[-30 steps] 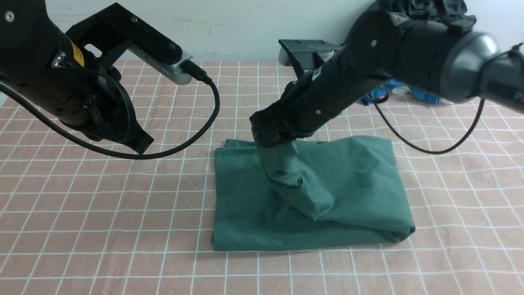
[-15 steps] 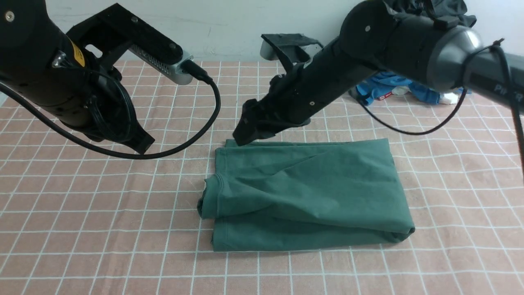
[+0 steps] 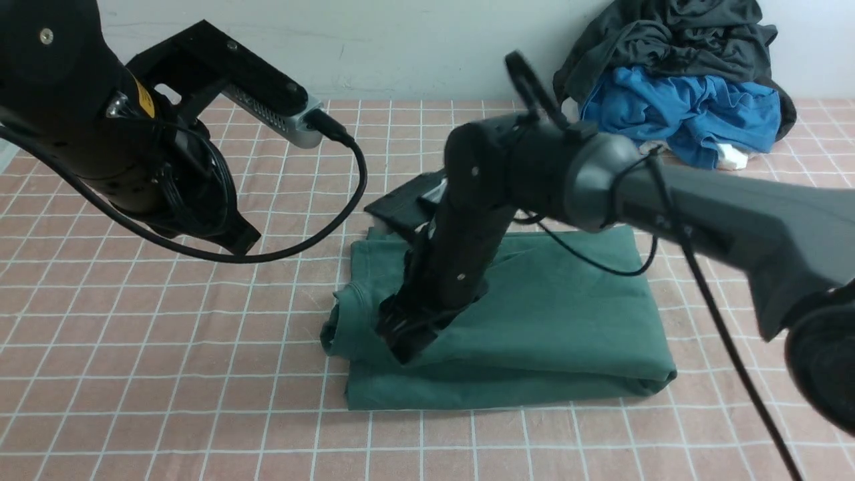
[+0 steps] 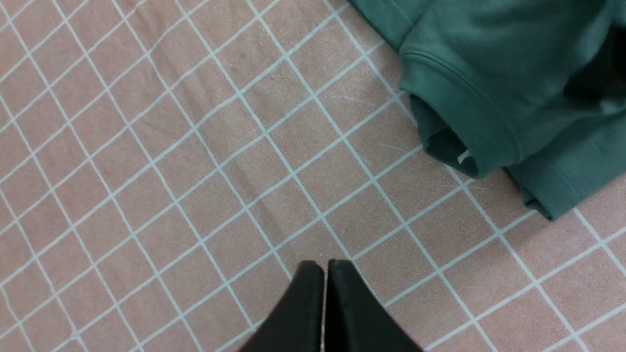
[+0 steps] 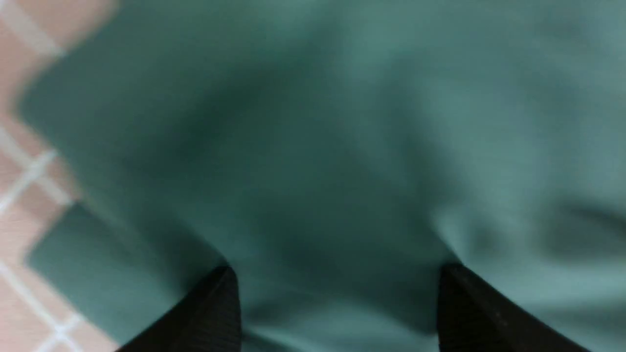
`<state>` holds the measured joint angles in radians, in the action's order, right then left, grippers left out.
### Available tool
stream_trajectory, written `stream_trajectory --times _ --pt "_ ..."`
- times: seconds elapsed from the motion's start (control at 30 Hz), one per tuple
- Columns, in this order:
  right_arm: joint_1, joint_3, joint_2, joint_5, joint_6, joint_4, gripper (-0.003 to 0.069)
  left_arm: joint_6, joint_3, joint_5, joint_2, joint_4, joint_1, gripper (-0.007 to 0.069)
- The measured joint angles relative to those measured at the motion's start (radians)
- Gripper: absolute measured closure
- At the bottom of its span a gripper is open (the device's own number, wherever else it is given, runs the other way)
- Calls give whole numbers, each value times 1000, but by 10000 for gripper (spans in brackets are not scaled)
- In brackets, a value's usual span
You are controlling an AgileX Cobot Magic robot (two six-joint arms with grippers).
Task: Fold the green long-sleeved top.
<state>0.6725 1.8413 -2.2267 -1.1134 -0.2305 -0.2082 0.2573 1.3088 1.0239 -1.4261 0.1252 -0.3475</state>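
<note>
the pink checked worktop (image 3: 133, 401) fills the front view below the pale wall. the green long-sleeved top (image 3: 568, 321) lies folded into a thick rectangle at the centre of the frame, a little right of the middle, with a looser upper layer bulging out at its left edge. the right arm (image 3: 668, 194) reaches in from the right and bends down over the top; the left arm (image 3: 80, 120) hangs at the upper left. a charcoal garment (image 3: 668, 40) and a blue garment (image 3: 681, 107) sit heaped at the upper right. the right pincer (image 3: 404, 341) has its jaws spread wide and grips nothing, its tips at the top's left part. the left pincer (image 4: 325, 266) is closed tight and empty over bare worktop. the ribbed neckline (image 4: 459, 98) shows a small white label (image 4: 463, 156)
</note>
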Motion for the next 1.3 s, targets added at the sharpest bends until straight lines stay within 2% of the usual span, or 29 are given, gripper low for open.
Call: stream_trajectory --times 0.13,0.37,0.57,0.73,0.9,1.13,1.3 --pt "32 0 -5 3 -2 37 162 -24 0 -2 8 19 0 628" --pt "-22 0 124 -29 -2 56 162 -90 -33 -31 131 45 0 628" --pt "-80 -20 400 -97 -1 61 177 -187 -330 -157 459 47 0 628" --pt "-81 -156 590 -52 -1 51 214 -281 -599 -249 724 47 0 628" --pt "-81 -363 808 71 -1 44 255 -405 -848 -369 1049 47 0 628" --pt "-81 -600 1065 198 -3 26 312 -436 -980 -479 1323 47 0 628" --pt "-81 -728 1232 262 -3 5 410 -437 -989 -484 1406 48 0 628"
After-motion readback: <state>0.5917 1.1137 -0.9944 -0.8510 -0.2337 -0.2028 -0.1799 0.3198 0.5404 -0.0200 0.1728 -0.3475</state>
